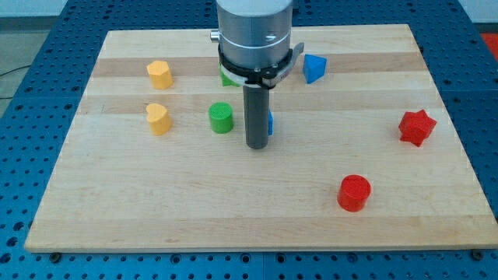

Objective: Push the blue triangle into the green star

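A blue triangle (313, 68) lies near the view's top, just right of the arm's grey housing. A green block (226, 78), most likely the green star, shows only as a sliver at the housing's left edge; the rest is hidden. My tip (257, 146) rests on the board at the centre, below both of them and touching neither. A second blue block (269, 123) peeks out from behind the rod's right side; its shape is hidden. A green cylinder (221, 117) stands just left of the rod.
Two yellow blocks (159, 74) (158, 118) sit at the view's left. A red star (416, 127) is at the right and a red cylinder (354, 192) at the lower right. The wooden board's edge (249, 246) runs along the bottom.
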### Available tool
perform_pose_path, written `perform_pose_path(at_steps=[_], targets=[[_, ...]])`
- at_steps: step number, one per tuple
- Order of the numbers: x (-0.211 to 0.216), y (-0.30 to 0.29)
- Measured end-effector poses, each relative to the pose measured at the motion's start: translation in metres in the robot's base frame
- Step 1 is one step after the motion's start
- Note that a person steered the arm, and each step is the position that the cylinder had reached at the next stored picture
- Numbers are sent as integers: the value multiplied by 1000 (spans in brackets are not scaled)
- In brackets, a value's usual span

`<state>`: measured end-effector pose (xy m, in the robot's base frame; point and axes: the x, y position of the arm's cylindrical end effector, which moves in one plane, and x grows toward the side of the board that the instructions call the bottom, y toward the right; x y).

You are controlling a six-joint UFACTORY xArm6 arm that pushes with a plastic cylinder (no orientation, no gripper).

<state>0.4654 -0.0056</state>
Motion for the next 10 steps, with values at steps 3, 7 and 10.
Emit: perform_pose_path(at_steps=[3,7,10], targets=[[-6,51],[-139,200],[-150,95]])
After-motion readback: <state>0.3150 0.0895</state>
